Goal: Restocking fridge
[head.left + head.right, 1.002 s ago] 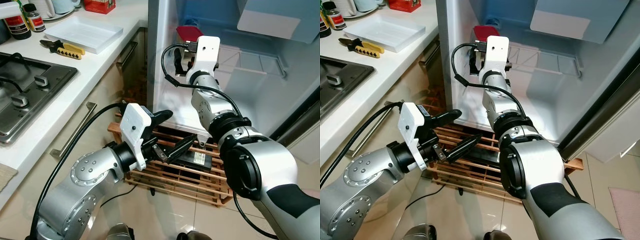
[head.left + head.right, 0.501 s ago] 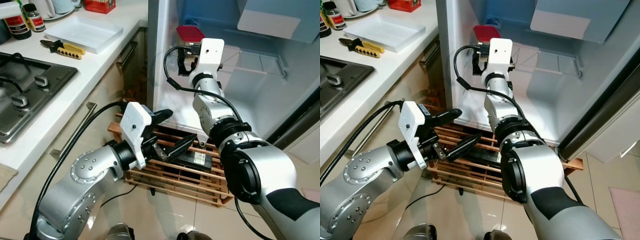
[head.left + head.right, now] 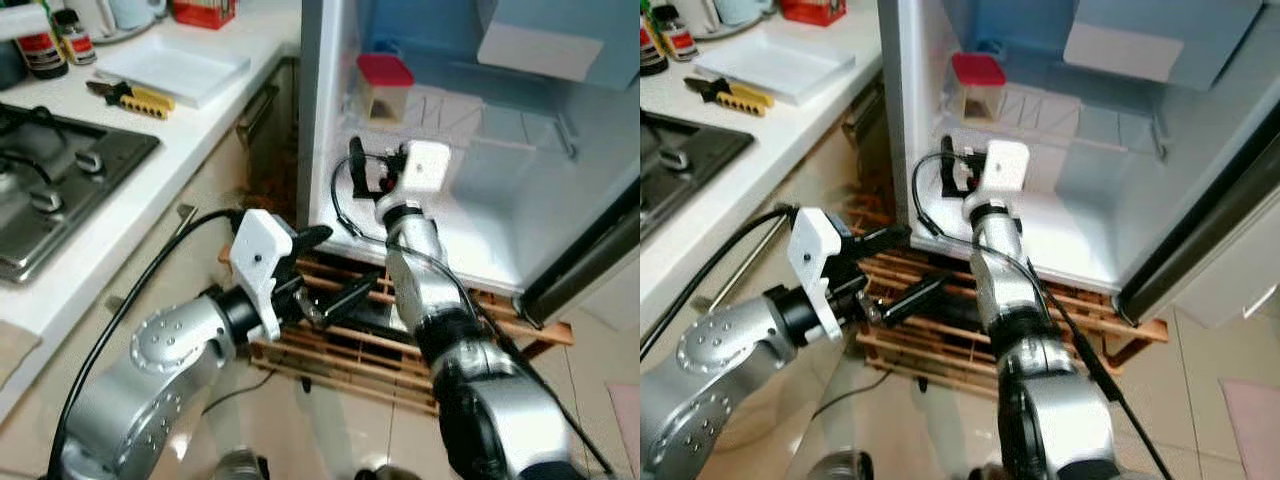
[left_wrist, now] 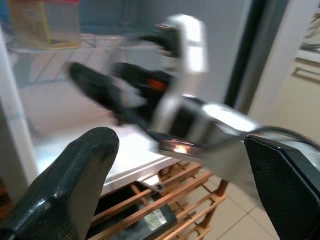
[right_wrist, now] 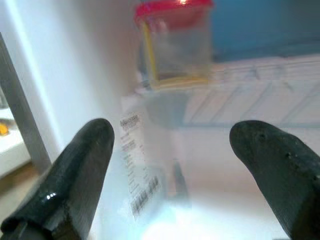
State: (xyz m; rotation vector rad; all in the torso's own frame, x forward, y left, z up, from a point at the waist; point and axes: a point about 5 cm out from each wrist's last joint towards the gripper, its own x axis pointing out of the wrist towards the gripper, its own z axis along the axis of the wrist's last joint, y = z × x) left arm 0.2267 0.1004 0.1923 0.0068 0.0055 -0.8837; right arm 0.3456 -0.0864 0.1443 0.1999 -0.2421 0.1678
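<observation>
A red-lidded container [image 3: 383, 86] stands at the left end of the fridge [image 3: 520, 180] wire shelf [image 3: 1080, 120]. The right gripper [image 5: 175, 160], jaws released, sits below it; the left gripper [image 3: 335, 270] hangs released above a wooden rack [image 3: 370, 350].

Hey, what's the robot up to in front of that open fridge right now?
It is restocking the fridge. A red-lidded container stands on the wire shelf inside. The right tool is open and empty, below and in front of that container. The left tool hangs open and empty, low over the wooden rack on the floor.
</observation>
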